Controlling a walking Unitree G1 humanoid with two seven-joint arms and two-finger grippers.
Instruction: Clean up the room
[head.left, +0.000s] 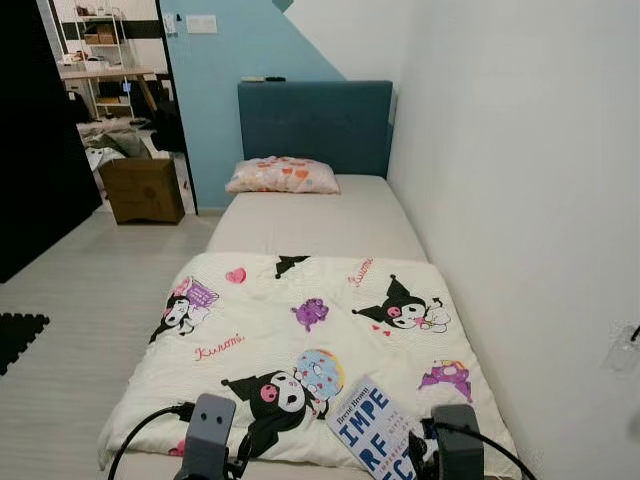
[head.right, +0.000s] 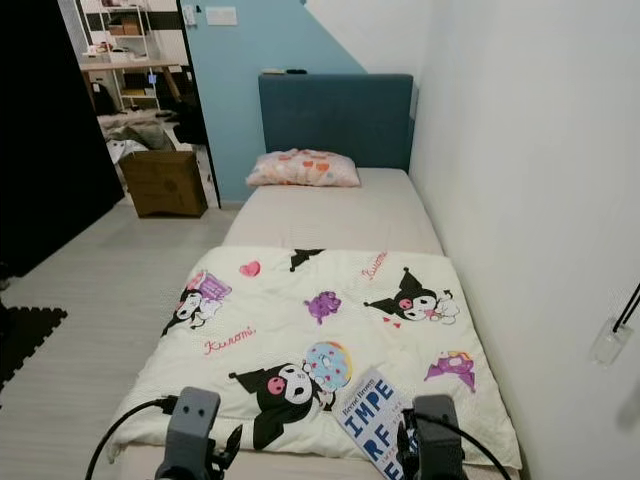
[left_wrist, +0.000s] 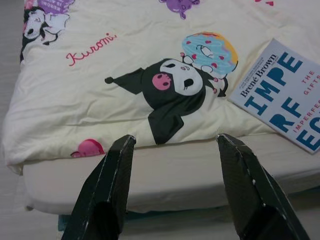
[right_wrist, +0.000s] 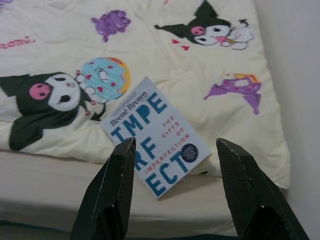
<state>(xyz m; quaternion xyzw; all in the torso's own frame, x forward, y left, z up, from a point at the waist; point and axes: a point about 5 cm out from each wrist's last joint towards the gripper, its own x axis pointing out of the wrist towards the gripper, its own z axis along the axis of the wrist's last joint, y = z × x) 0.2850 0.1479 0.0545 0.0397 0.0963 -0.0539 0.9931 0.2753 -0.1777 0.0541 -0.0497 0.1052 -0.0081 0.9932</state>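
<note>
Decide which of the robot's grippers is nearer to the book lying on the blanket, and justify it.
Right. The right gripper hovers open just short of the book, which lies straight ahead between its fingers. The left gripper, also open, faces the blanket, the book off toward the robot's right.

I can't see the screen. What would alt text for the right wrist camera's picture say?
A white paperback book with blue lettering lies at the foot end of a cream cartoon-print blanket on a bed, partly over the blanket's edge. The right gripper hovers just short of it, its two black fingers open.
</note>
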